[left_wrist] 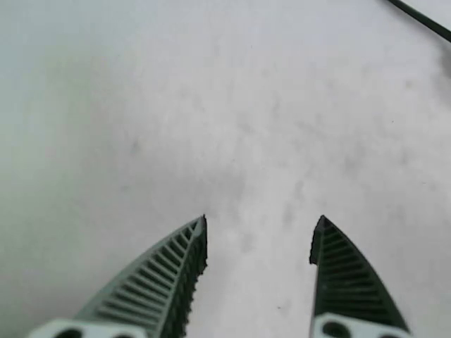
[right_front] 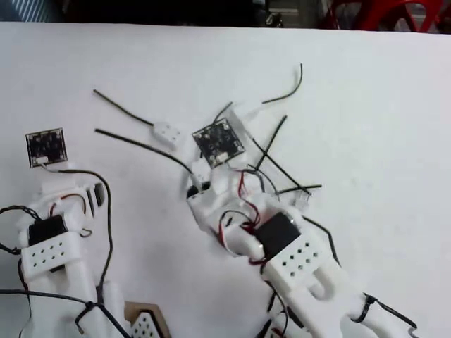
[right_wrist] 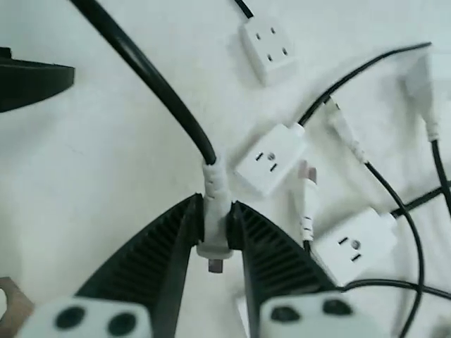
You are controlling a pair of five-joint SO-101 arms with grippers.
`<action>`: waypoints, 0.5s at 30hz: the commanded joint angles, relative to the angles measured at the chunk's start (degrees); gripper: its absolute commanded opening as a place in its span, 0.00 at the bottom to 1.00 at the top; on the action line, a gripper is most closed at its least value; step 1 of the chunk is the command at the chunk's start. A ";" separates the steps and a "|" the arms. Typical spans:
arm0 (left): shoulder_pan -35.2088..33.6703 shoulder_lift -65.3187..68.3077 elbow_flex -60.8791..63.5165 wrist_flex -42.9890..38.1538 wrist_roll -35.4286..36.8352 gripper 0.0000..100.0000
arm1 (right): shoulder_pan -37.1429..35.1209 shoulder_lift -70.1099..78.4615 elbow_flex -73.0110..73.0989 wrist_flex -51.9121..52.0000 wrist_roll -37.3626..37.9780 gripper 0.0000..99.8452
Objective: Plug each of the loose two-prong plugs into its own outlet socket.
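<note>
My right gripper (right_wrist: pixel 217 208) is shut on a white two-prong plug (right_wrist: pixel 215 225) whose prongs stick out past the fingers; its black cord (right_wrist: pixel 148 77) trails away across the table. In the high view this gripper (right_front: pixel 199 184) sits mid-table with the cord (right_front: pixel 141 144) running up-left. Two white outlet sockets (right_wrist: pixel 271 158) (right_wrist: pixel 352 243) lie just beside the held plug, and a third socket (right_wrist: pixel 271 46) lies farther off. A loose plug (right_wrist: pixel 306 193) rests between the two near sockets. My left gripper (left_wrist: pixel 259 225) hangs open over bare white table, holding nothing.
Several black cords (right_front: pixel 282 91) cross the table around the right arm (right_front: pixel 296 260). A white socket block (right_front: pixel 165 134) lies up-left of it. The left arm (right_front: pixel 53 239) stands at the lower left. The table's far edge (right_front: pixel 211 24) runs along the back.
</note>
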 commanded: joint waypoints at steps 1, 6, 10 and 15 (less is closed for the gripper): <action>2.95 -1.71 -0.70 -1.05 0.18 0.24 | -3.82 -2.07 1.32 -4.88 -0.88 0.02; 8.04 -1.71 -8.00 5.01 0.44 0.24 | -6.73 -2.15 3.52 -9.10 -0.70 0.02; 14.81 -1.71 -14.33 11.43 3.34 0.24 | -6.46 -2.15 4.84 -11.56 -0.79 0.02; 24.40 -1.71 -18.73 15.21 3.87 0.24 | -6.46 -2.15 6.15 -12.18 -0.44 0.02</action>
